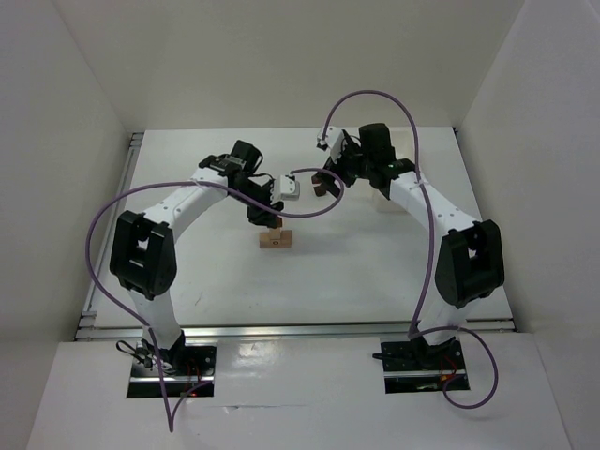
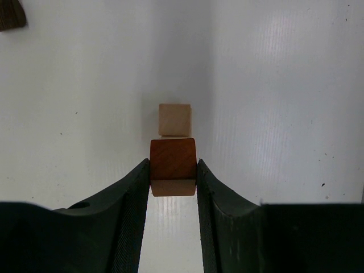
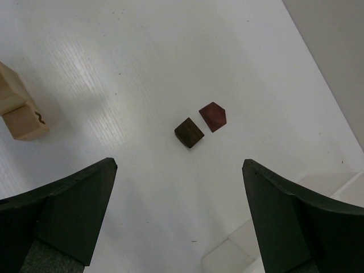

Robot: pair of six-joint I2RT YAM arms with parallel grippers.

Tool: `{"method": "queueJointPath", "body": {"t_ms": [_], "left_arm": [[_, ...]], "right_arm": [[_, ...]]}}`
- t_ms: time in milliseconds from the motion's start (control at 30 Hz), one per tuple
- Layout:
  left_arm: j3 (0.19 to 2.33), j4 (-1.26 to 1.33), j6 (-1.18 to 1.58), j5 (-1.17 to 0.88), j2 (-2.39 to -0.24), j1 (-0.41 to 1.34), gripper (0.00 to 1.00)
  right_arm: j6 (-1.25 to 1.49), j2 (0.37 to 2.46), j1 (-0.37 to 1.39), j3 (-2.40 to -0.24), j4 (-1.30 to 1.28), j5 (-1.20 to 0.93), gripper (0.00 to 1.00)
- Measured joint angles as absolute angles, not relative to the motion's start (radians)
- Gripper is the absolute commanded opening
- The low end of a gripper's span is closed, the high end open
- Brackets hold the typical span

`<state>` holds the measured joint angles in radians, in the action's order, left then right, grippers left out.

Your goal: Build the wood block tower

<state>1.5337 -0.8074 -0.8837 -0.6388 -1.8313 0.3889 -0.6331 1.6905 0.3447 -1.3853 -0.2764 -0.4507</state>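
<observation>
Judged early stage: L gripper (image 2: 173, 170) clamps orange-brown block (image 2: 173, 154), pale block (image 2: 174, 119) just on its far side. R gripper (image 3: 179, 165) spread wide, empty; two dark blocks (image 3: 189, 132) lie loose, unstacked.

White table (image 1: 375, 272), boxed in on three sides by plain white panels: left wall (image 1: 56, 169), back wall (image 1: 300, 66), right wall (image 1: 544, 159). No windows in view. Aluminium rail (image 1: 106, 234) runs down the table's left edge, and a second rail (image 1: 300, 328) runs across the near edge. A white front board (image 1: 300, 389) sits in front of that. Up close the tabletop is slightly glossy with fine parallel ribbing and a few dark specks. Light is even and diffuse from above, giving soft-edged shadows and broad pale glare patches on the surface. The right wall meets the table in a clean straight seam.
</observation>
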Motion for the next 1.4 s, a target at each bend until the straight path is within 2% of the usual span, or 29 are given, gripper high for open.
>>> {"method": "queueJointPath", "body": {"t_ms": [467,800,1400], "left_arm": [[1.366,-0.794,-0.939,-0.573,-1.74,0.332,0.01],[1.364,-0.782,-0.965,-0.546,-1.724,0.319,0.01],[1.396,-0.775,-0.961,-0.554,-1.815,0.319,0.01]], "right_arm": [[-0.633,1.691,0.345,-1.38,-0.268,-0.428,1.0],[-0.633,1.71,0.349,-1.384,-0.275,-0.422,1.0],[-0.633,1.711,0.351,-1.385,-0.278,-0.373,1.0]]}}
